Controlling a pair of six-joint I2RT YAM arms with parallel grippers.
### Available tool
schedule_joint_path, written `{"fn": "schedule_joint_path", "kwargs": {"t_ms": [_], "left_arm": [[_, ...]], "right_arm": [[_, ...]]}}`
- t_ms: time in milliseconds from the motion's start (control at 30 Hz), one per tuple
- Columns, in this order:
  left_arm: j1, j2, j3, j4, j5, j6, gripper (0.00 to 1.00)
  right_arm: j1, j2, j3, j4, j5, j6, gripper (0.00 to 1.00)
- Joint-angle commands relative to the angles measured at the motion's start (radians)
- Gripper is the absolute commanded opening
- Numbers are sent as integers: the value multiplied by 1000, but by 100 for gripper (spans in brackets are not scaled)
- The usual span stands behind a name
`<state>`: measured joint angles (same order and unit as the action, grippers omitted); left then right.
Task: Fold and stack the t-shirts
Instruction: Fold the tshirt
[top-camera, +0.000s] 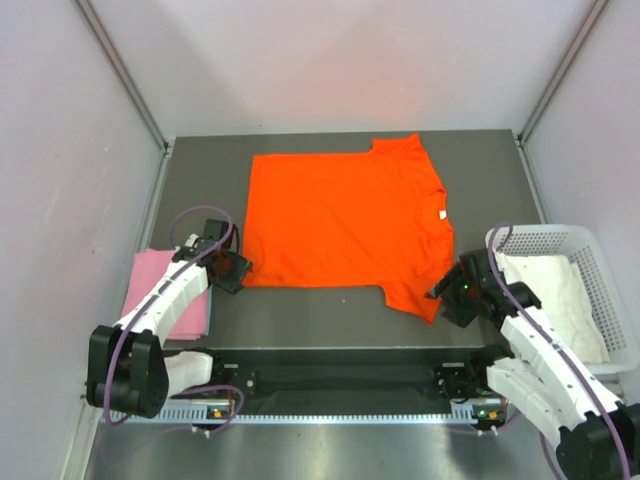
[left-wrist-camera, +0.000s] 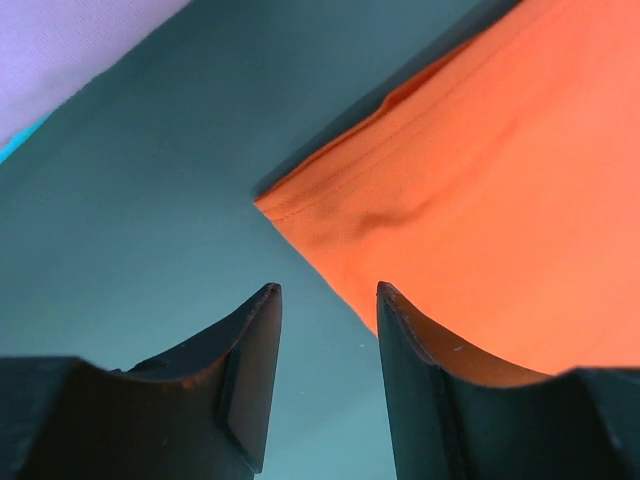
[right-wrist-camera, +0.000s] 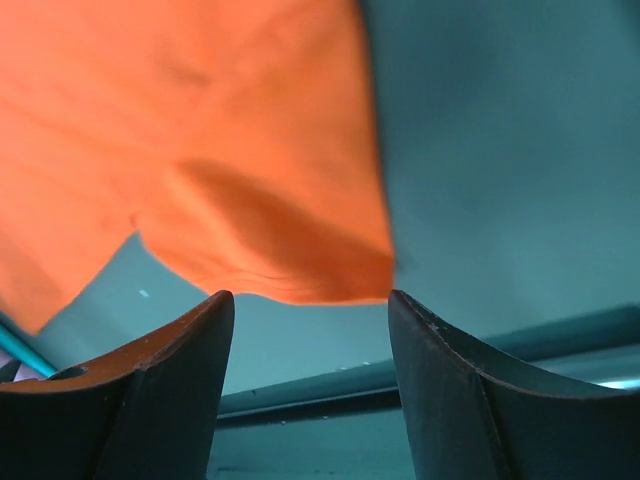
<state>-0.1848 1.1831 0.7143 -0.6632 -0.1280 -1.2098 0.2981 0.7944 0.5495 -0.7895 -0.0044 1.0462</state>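
Note:
The orange-red t-shirt (top-camera: 340, 220) lies spread flat on the dark table, neck label to the right. My left gripper (top-camera: 240, 270) is open and empty at the shirt's near left corner, which shows in the left wrist view (left-wrist-camera: 450, 200) just ahead of the fingertips. My right gripper (top-camera: 440, 292) is open and empty at the near right sleeve, whose end shows in the right wrist view (right-wrist-camera: 290, 250) just above the fingertips. The pale pink t-shirt (top-camera: 165, 290) lies folded at the left edge, partly under my left arm. The white t-shirt (top-camera: 555, 290) lies in the basket.
A white mesh basket (top-camera: 600, 245) stands at the right edge of the table (top-camera: 200, 180). Pale walls close the workspace on the left, right and back. The arm bases and a metal rail run along the near edge.

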Motion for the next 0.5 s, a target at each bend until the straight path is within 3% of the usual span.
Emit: {"fn": "schedule_joint_path", "kwargs": {"t_ms": [0, 467], "left_arm": [[13, 19, -9, 36, -13, -86, 48], [59, 225, 47, 34, -51, -99, 42]], "right_arm": [[4, -73, -43, -79, 47, 129, 63], [3, -67, -69, -86, 122, 207, 64]]}}
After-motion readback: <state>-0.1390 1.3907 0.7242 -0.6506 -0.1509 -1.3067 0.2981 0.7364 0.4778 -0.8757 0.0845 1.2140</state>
